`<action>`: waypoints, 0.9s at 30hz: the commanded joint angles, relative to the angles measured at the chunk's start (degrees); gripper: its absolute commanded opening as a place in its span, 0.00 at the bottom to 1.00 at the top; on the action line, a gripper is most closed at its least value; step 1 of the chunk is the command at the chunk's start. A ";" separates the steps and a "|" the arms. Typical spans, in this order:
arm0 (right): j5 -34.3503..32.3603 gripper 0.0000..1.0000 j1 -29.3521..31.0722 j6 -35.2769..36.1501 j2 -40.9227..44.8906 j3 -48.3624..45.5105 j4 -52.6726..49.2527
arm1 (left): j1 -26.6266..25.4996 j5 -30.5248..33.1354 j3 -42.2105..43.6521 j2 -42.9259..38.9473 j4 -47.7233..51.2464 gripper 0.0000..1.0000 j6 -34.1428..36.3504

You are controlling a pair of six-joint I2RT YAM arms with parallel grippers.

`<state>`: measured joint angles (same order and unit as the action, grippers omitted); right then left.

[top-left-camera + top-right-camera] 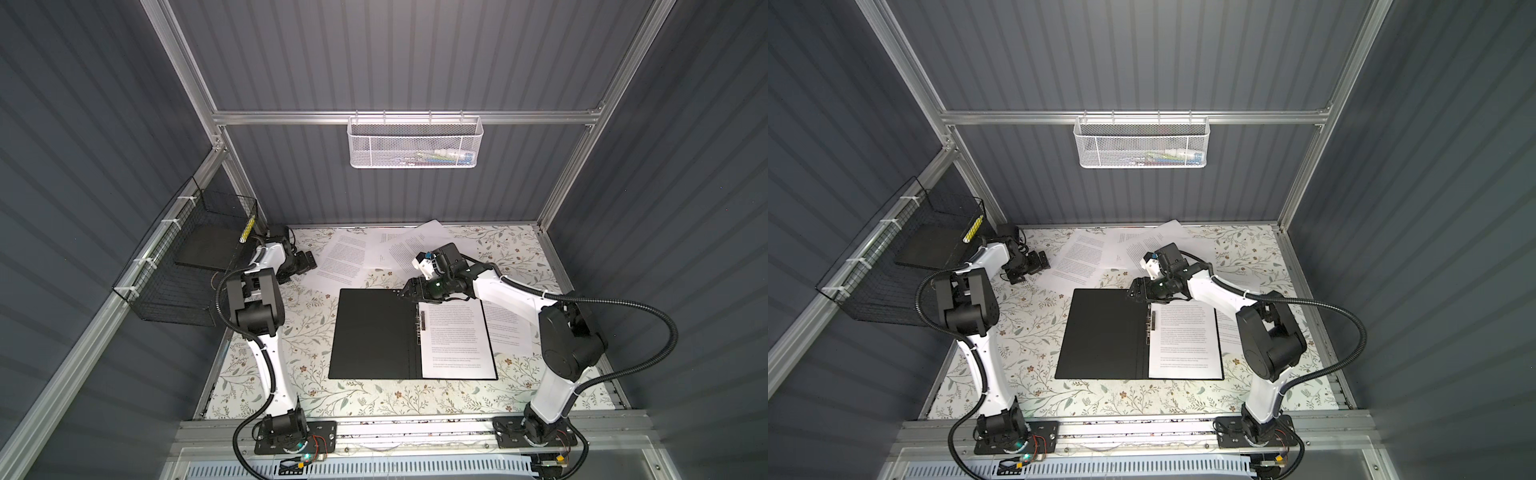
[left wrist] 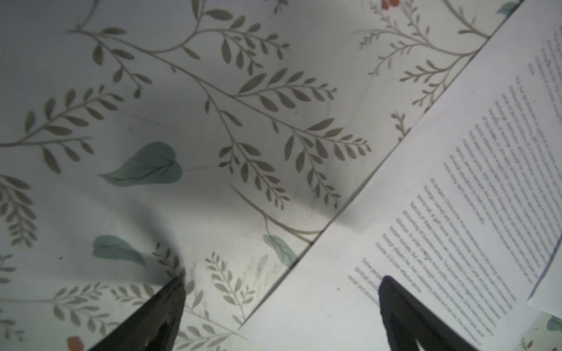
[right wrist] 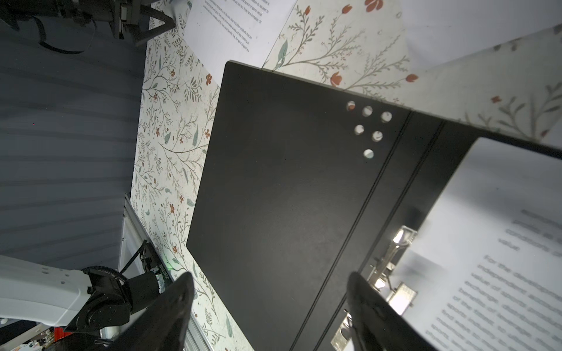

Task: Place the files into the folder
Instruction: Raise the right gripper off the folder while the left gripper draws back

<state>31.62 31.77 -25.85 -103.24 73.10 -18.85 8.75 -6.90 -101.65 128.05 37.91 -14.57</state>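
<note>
The floral table (image 1: 374, 399) is bare along 6 o'clock; the folder (image 1: 374, 332) lies open at centre, one sheet (image 1: 453, 336) inside. The right gripper (image 3: 270, 275) gapes empty at its far edge; loose files (image 1: 345, 255) lie at 12 o'clock, the left gripper (image 2: 281, 278), also agape, at 10.

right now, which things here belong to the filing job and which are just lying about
job: folder, sheet lying in it, sheet beside it, loose sheets at the back
lying about: white mesh basket, black wire basket
</note>
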 commanded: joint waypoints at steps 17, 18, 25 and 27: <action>4.64 0.84 -0.11 0.39 -1.84 0.08 2.07 | -1.37 -25.84 14.27 -0.28 -2.74 0.92 -4.72; 4.92 0.84 -0.11 0.22 -2.03 0.03 2.43 | -1.52 -27.66 14.53 -0.58 -3.90 0.92 -5.43; 5.92 0.84 -0.19 -0.46 -2.38 -0.65 3.66 | -3.48 -37.82 12.47 0.77 -10.00 0.92 -10.04; 5.85 0.84 -0.36 -0.90 -2.46 -0.67 3.81 | -4.88 -37.51 10.69 2.04 -9.55 0.91 -10.11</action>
<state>36.12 31.66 -26.13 -104.47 73.08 -15.86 6.20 -42.78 -90.30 125.75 25.80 -22.52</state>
